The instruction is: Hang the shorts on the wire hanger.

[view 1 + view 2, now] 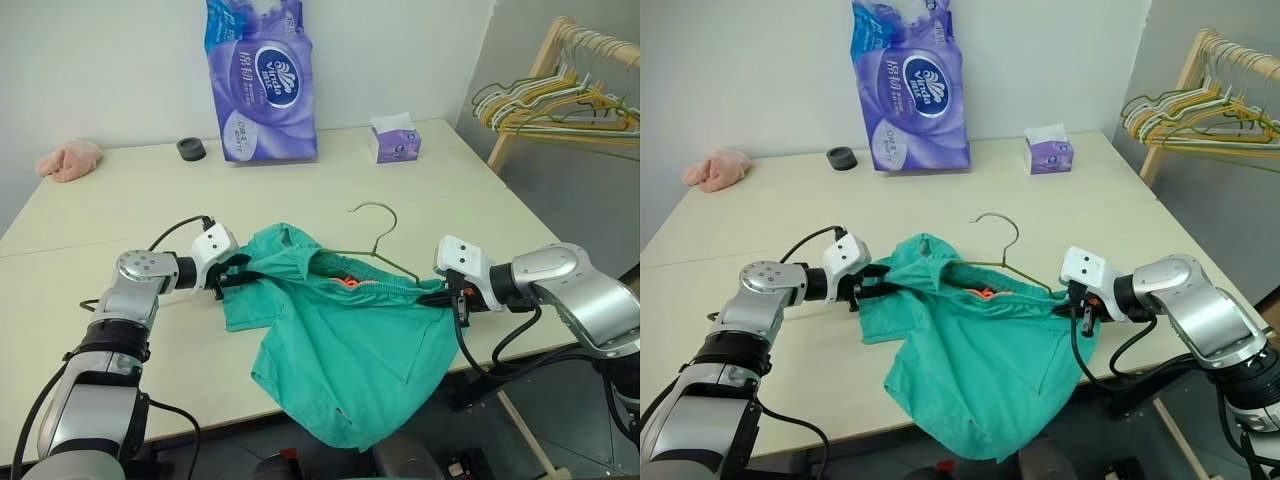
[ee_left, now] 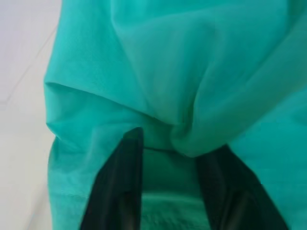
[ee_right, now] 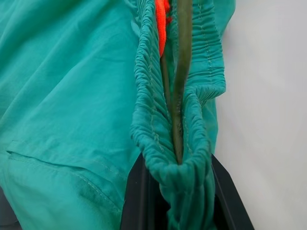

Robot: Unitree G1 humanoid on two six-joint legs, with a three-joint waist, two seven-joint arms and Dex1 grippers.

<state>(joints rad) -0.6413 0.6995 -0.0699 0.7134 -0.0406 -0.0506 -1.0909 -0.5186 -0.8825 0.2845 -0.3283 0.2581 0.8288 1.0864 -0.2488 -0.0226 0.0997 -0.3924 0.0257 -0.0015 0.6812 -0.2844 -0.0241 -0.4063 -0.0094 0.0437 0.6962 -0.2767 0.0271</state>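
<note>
Right wrist view: right gripper (image 3: 184, 191) has its jaws clamped on the gathered waistband of the shorts (image 1: 340, 340) with the hanger (image 1: 375, 250) wire running inside that fold, so threading looks mid-way. Left gripper (image 2: 172, 191) has jaws parted around a fabric fold at the other end, grip unclear; next move probably is to let go of the shorts there and draw away. Shorts are teal, crumpled, stretched between the two jaws, one leg drooping off the counter (image 1: 120, 200) edge; hook points away from both.
</note>
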